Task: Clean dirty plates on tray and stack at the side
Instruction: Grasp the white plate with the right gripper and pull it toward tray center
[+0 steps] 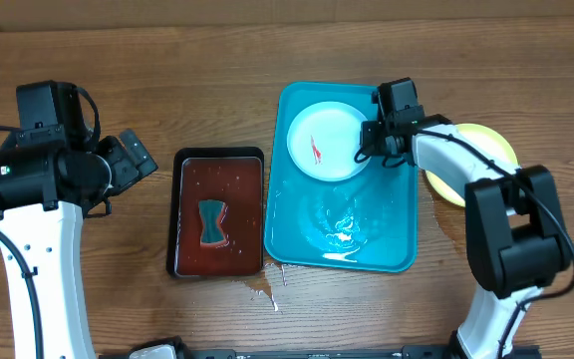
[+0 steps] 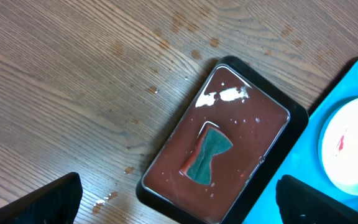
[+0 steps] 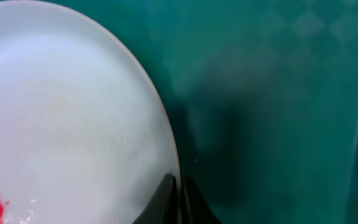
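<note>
- The right gripper [image 3: 179,190] has its two dark fingers drawn narrow, pinching the rim of the white plate [image 3: 73,112].
- That plate [image 1: 327,143] lies in the far part of the blue tray [image 1: 377,249], with a red smear [image 1: 315,150] left of its middle.
- Water glistens on the near part of the tray floor.
- A yellow-green plate [image 1: 491,142] lies on the table [image 1: 118,50] just right of the tray, partly hidden under the right arm.
- The left gripper [image 1: 138,155] hangs over bare wood, fingers spread wide and holding nothing.
- A black tray [image 1: 217,170] beside the blue one holds reddish liquid and a teal sponge [image 1: 212,221].
</note>
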